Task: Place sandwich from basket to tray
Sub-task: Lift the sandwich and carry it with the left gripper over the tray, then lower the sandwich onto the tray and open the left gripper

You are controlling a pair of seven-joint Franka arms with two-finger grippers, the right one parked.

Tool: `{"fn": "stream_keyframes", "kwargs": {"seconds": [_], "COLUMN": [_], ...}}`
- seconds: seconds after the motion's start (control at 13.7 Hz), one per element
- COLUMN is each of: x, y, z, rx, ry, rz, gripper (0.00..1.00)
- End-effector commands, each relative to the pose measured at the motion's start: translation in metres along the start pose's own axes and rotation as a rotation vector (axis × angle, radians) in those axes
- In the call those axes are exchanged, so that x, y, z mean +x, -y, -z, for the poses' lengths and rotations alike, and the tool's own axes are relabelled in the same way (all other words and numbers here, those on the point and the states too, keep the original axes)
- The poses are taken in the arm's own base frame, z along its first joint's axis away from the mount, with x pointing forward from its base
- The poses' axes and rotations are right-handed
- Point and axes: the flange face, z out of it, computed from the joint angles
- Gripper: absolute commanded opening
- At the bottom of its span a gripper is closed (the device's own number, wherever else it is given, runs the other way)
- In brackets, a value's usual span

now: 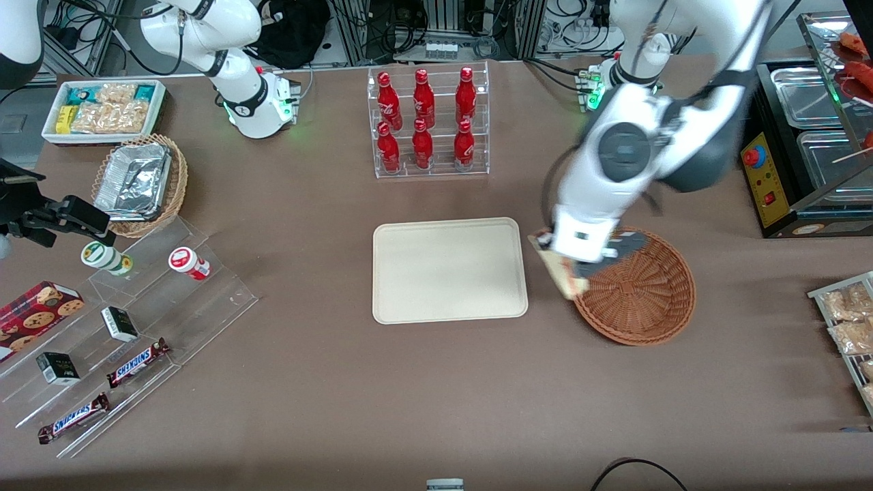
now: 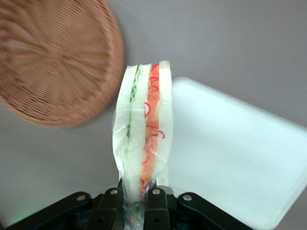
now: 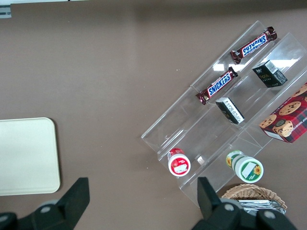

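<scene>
Sandwich [image 2: 142, 132]: soft, light, film-wrapped wedge, likely crushable; held aloft between basket [image 1: 644, 290] and tray [image 1: 450, 269].
End effector [image 2: 136, 203]: pinched on the sandwich's narrow end.
Grip advice: light pressure across the bread faces.

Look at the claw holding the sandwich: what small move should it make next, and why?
Probably carry on sideways toward the parked arm's end until it is over the tray. The claw is shut on the sandwich, which hangs between the basket rim and the tray's edge, not yet above the tray. The basket looks empty and the tray bare, so lowering can likely follow.
</scene>
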Motion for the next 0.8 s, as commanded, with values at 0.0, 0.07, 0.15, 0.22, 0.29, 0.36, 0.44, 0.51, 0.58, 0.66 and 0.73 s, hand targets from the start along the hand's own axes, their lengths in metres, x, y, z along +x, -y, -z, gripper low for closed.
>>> {"fn": "stream_keyframes", "kwargs": {"seconds": [0.0, 0.07, 0.15, 0.22, 0.29, 0.36, 0.44, 0.51, 0.58, 0.66, 0.73], "x": [-0.022, -0.033, -0.042, -0.046, -0.047, -0.059, -0.071, -0.073, -0.072, -0.077, -0.082], "y": [-0.051, -0.067, -0.080, -0.092, -0.104, -0.121, -0.133, -0.134, -0.135, -0.138, -0.141], "z": [-0.030, -0.046, -0.060, -0.077, -0.095, -0.117, -0.135, -0.146, -0.156, -0.164, -0.170], "rx": [0.022, 0.031, 0.039, 0.034, 0.013, -0.012, -0.019, -0.010, 0.001, 0.009, 0.007], "ry": [0.036, 0.051, 0.045, 0.013, -0.017, -0.042, -0.055, -0.057, -0.059, -0.059, -0.058], "rz": [-0.124, -0.156, -0.186, -0.219, -0.240, -0.277, -0.308, -0.321, -0.327, -0.338, -0.348], "gripper": [0.05, 0.05, 0.05, 0.06, 0.06, 0.06, 0.06, 0.06, 0.06, 0.07, 0.07]}}
